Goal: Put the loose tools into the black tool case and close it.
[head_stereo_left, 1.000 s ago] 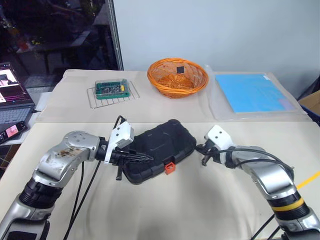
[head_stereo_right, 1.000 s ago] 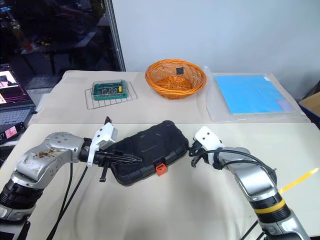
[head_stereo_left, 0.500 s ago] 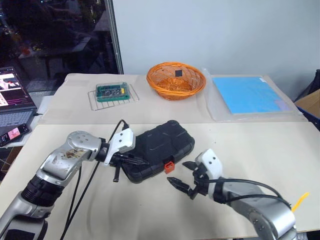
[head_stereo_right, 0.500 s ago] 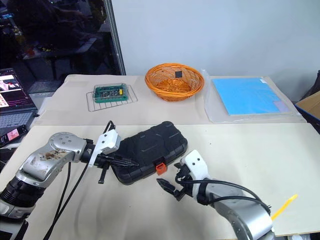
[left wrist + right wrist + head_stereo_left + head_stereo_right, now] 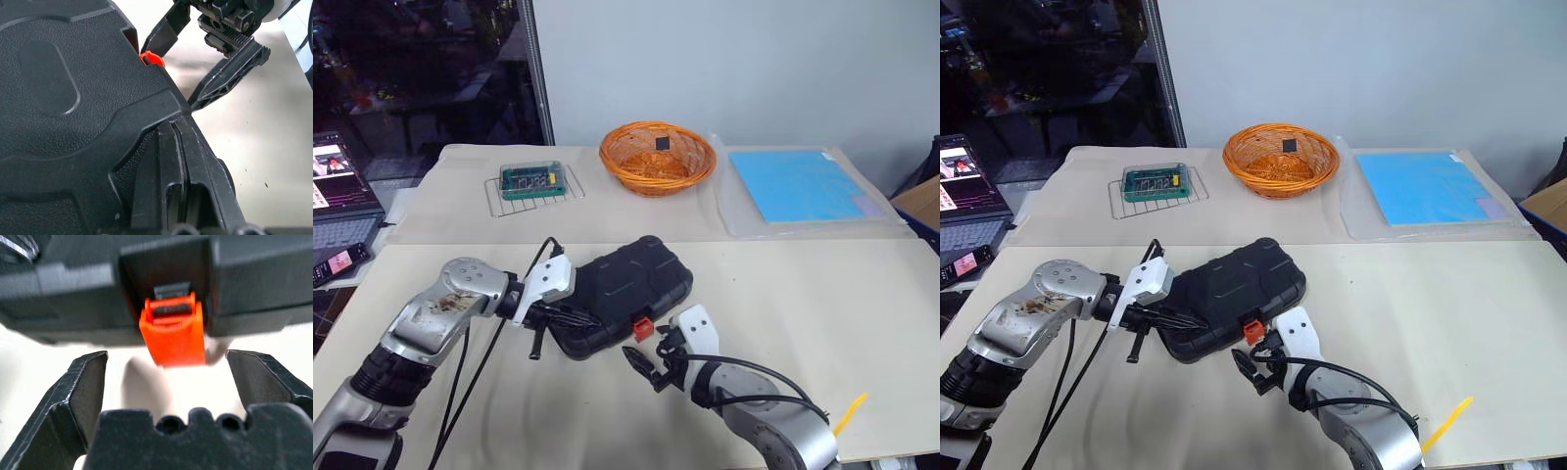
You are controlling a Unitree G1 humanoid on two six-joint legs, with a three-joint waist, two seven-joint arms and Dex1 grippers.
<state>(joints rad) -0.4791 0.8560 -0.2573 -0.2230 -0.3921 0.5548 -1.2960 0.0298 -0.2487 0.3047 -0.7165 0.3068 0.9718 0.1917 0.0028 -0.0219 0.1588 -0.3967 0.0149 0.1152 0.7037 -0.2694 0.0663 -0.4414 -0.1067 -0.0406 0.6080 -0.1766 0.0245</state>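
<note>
Case (image 5: 625,292) black w/ orange latch (image 5: 172,333); basket (image 5: 657,155) orange wicker; mat (image 5: 806,183) blue; bit box green.

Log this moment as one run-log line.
case: lid down on table | latch: not pressed home | left gripper: shut, resting on case | right gripper: open, facing latch | phase: latching

Orange wicker basket (image 5: 657,156) at table's far edge; green clear-lidded box of bits on wire rack (image 5: 499,200); blue mat (image 5: 802,184); laptop (image 5: 340,196).
</note>
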